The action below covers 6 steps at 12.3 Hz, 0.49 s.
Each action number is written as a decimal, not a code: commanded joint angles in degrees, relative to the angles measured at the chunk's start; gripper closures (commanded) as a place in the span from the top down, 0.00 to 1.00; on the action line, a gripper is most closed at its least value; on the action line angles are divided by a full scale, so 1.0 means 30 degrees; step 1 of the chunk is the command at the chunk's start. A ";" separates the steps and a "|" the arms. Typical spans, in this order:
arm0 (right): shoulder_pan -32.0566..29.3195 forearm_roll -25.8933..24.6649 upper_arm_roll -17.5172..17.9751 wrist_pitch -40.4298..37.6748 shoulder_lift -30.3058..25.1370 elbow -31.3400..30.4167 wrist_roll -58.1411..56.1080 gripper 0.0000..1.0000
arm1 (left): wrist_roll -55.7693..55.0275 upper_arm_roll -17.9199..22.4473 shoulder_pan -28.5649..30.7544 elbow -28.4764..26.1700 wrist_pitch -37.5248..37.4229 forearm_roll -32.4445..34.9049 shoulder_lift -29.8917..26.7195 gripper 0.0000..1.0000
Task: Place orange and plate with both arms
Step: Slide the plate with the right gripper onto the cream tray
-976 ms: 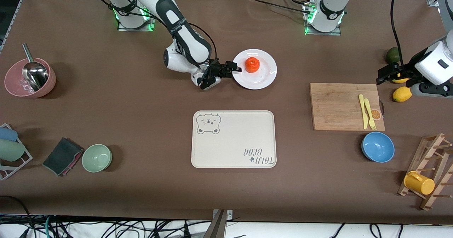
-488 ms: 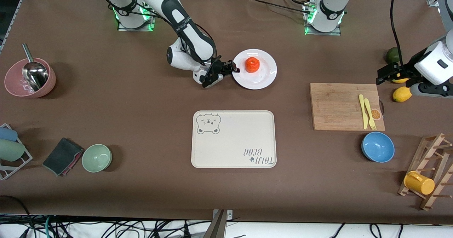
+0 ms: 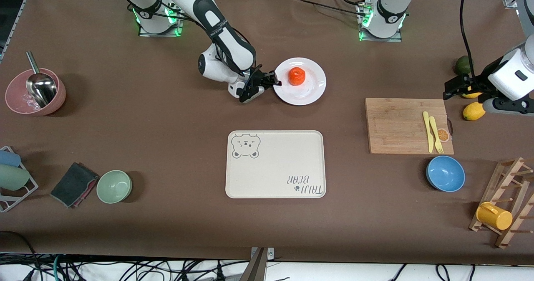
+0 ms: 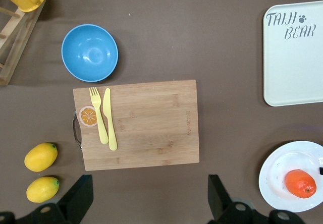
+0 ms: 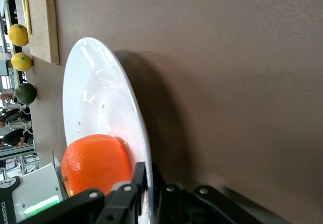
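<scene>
Right gripper (image 3: 272, 82) is pinched on the glossy round white plate's (image 3: 311, 94) rim, so I'd lift level to keep the small red-orange fruit (image 3: 296, 76) from rolling, while the left gripper (image 3: 457, 87) waits wide open over the yellow lemons (image 3: 474, 111).

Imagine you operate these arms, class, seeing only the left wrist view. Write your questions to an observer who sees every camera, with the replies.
Operator: Is anything gripping the plate?
Observer: Yes. The right gripper is shut on the plate, at its rim toward the right arm's end.
Operator: Where is my own gripper?
Observer: The left gripper waits open over the lemons, at the left arm's end of the table.
</scene>
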 commanded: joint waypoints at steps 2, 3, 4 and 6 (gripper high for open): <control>0.0164 0.0426 -0.0066 0.0542 -0.0293 -0.0064 -0.0479 0.00 | 0.0189 0.0025 -0.0101 -0.0169 0.0009 0.0126 -0.0177 1.00; 0.0106 0.0455 -0.0124 0.0513 -0.0555 -0.0034 -0.0363 0.00 | 0.0189 0.0025 -0.0130 -0.0140 0.0009 0.0126 -0.0177 1.00; 0.0048 0.0543 -0.0270 0.0542 -0.0703 -0.0034 -0.0275 0.00 | 0.0189 0.0025 -0.0130 -0.0140 0.0009 0.0126 -0.0177 1.00; -0.0011 0.0514 -0.0942 0.0368 -0.0792 0.0053 -0.0274 0.00 | 0.0189 0.0025 -0.0130 -0.0169 0.0009 0.0126 -0.0177 1.00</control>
